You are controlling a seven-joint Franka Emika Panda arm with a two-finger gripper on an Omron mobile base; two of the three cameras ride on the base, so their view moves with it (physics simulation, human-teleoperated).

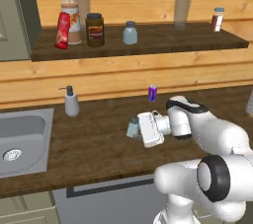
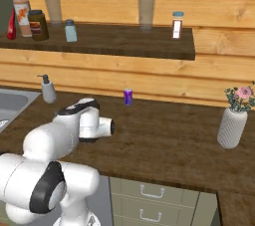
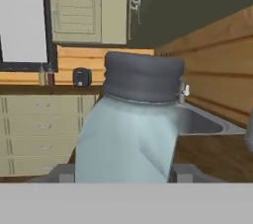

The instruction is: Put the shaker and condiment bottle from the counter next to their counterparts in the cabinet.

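The gripper [image 1: 136, 130] has its fingers closed on the shaker [image 1: 133, 127], which sits between them, low over the counter [image 1: 94, 144]. Lifting straight up keeps the shaker upright before swinging toward the cabinet [image 1: 158, 40] above.

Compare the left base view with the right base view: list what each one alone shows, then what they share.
Left base view alone: the shaker on the counter, gripped by the end effector, and the drain of the steel sink.

Right base view alone: the pink flowers in the white vase.

Both: the cabinet shelf with the condiment bottle, tall clear bottle, brown jar and second shaker; the pump dispenser; the purple can.
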